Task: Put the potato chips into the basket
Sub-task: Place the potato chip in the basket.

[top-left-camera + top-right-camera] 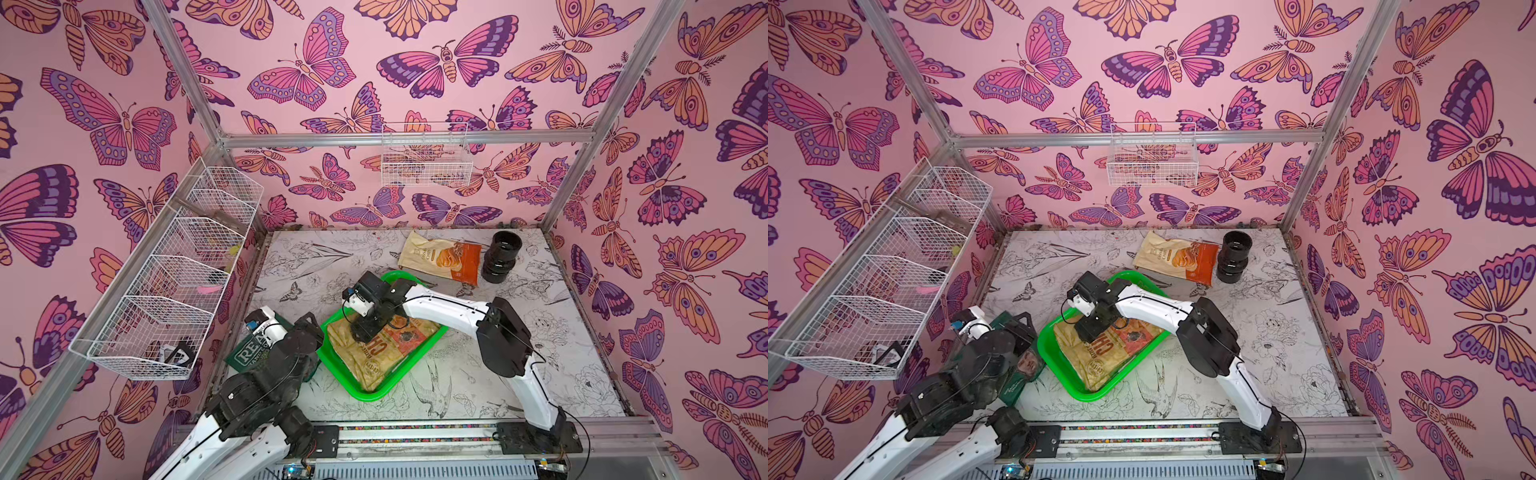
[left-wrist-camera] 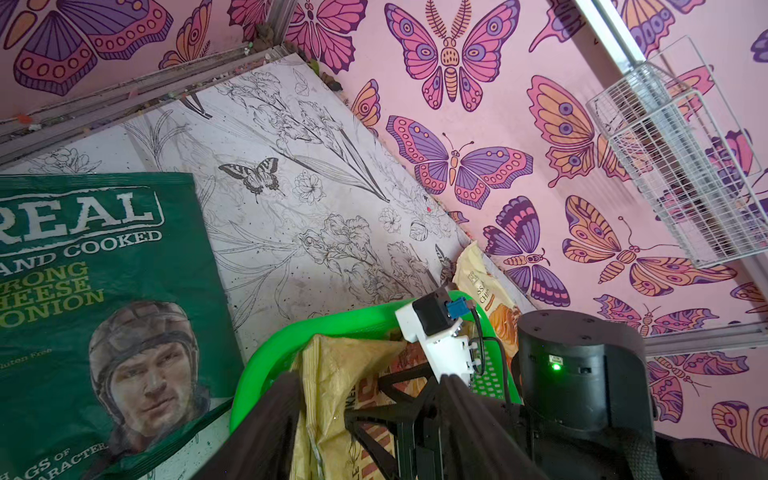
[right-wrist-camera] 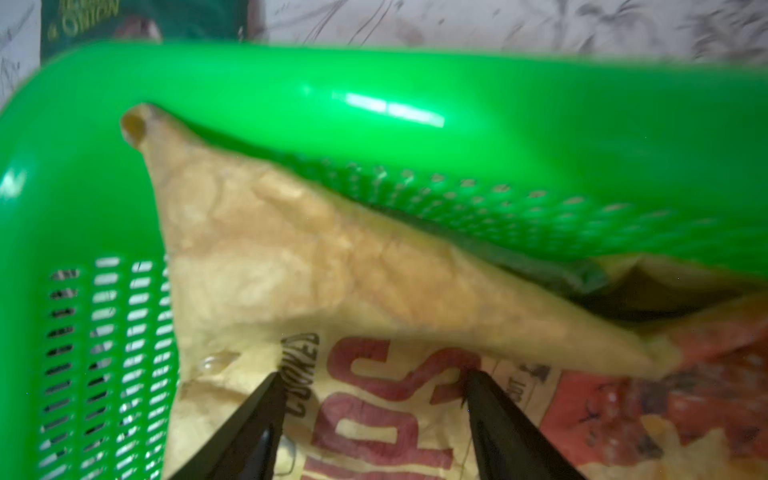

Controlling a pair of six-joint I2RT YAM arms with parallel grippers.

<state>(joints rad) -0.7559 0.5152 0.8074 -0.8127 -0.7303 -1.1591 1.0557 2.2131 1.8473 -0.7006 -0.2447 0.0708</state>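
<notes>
- The tan CHIPS bag (image 3: 374,415) is crinkled, with red lettering and a red-orange picture. It lies flat inside the green basket (image 1: 374,392) and fills most of it.
- The dark green REAL bag (image 2: 104,291) lies flat on the surface (image 1: 498,353), just beside the basket.
- The cream-and-orange bag (image 1: 440,257) lies beyond the basket, apart from it.
- My right tool (image 3: 372,376) is down in the basket, jaws spread. Both tips are at the tan bag, pinching nothing.
- My left tool (image 2: 370,382) hangs just beside the basket, above the REAL bag, jaws spread and empty.
- I cannot tell whether more bags lie under the tan 1.
</notes>
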